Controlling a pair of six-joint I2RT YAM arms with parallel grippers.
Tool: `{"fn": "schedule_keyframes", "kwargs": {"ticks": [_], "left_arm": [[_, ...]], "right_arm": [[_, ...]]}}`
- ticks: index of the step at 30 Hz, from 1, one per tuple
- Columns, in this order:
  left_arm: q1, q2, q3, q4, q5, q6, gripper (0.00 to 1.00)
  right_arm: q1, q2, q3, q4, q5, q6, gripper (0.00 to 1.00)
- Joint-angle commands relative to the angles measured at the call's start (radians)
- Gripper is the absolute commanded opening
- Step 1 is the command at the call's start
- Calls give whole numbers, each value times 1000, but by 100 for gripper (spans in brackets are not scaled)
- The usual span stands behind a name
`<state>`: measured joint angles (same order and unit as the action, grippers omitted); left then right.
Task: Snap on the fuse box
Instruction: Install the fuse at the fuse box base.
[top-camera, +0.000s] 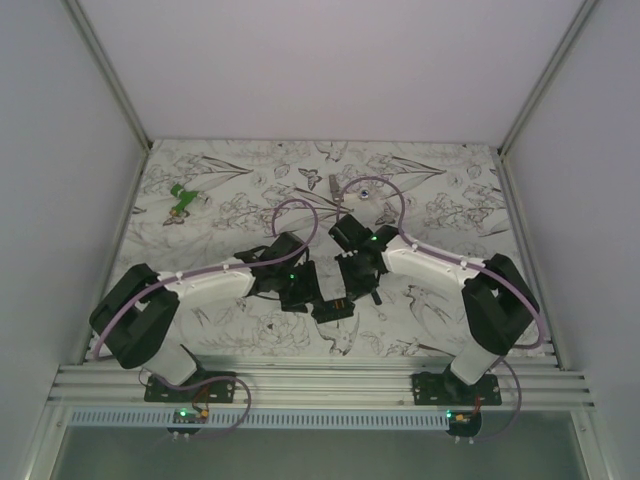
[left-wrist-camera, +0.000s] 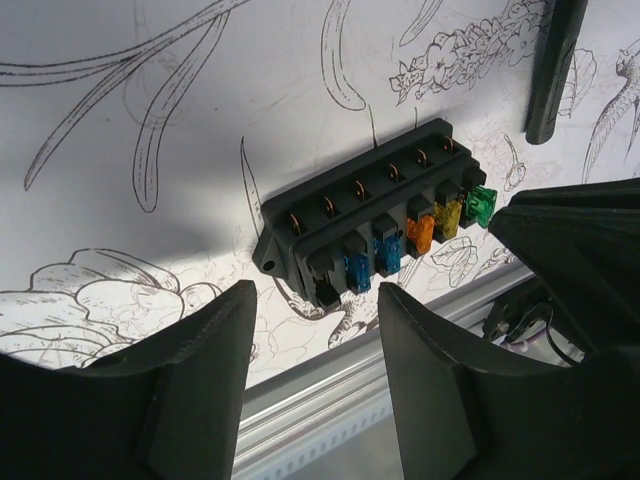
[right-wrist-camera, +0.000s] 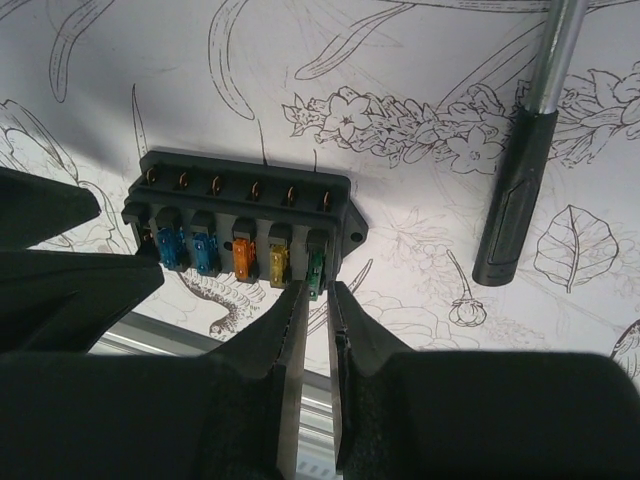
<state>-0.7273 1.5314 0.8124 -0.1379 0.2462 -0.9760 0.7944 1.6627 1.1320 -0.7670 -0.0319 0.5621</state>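
The fuse box (right-wrist-camera: 245, 205) is a black block lying on the patterned table near its front edge, also seen in the left wrist view (left-wrist-camera: 370, 215) and between both arms from above (top-camera: 335, 305). It holds a row of blue, blue, orange, yellow and green fuses. One end slot (left-wrist-camera: 322, 282) shows no coloured fuse. My right gripper (right-wrist-camera: 319, 290) is narrowed onto the tip of the green fuse (right-wrist-camera: 316, 268), which sits between its fingertips. My left gripper (left-wrist-camera: 315, 310) stands open just short of the box's other end, nothing between its fingers.
A hammer with a black handle (right-wrist-camera: 512, 200) and metal shaft lies right of the box. A green object (top-camera: 183, 200) sits at the far left and a small grey metal piece (top-camera: 333, 184) at the back centre. An aluminium rail (left-wrist-camera: 330, 385) runs along the near edge.
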Motion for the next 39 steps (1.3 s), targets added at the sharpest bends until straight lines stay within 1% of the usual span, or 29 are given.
{"fn": "schedule_keyframes", "kwargs": {"ticks": [1, 4, 14, 20, 29, 36, 39], "left_arm": [[-3, 24, 4, 11, 27, -3, 54], [-3, 28, 6, 16, 30, -3, 53], [-3, 50, 9, 30, 38, -9, 45], [-3, 68, 6, 31, 44, -18, 42], [0, 95, -19, 17, 46, -44, 30], [7, 96, -27, -29, 26, -48, 25], [8, 88, -24, -58, 6, -43, 25]], "right_arm": [[13, 24, 31, 9, 2, 18, 19], [14, 32, 31, 9, 4, 19, 17], [36, 58, 38, -12, 31, 18, 0], [44, 77, 8, -22, 52, 13, 0], [42, 83, -63, -36, 71, -20, 0], [41, 46, -17, -71, 75, -57, 0], [41, 36, 6, -89, 84, -66, 2]]}}
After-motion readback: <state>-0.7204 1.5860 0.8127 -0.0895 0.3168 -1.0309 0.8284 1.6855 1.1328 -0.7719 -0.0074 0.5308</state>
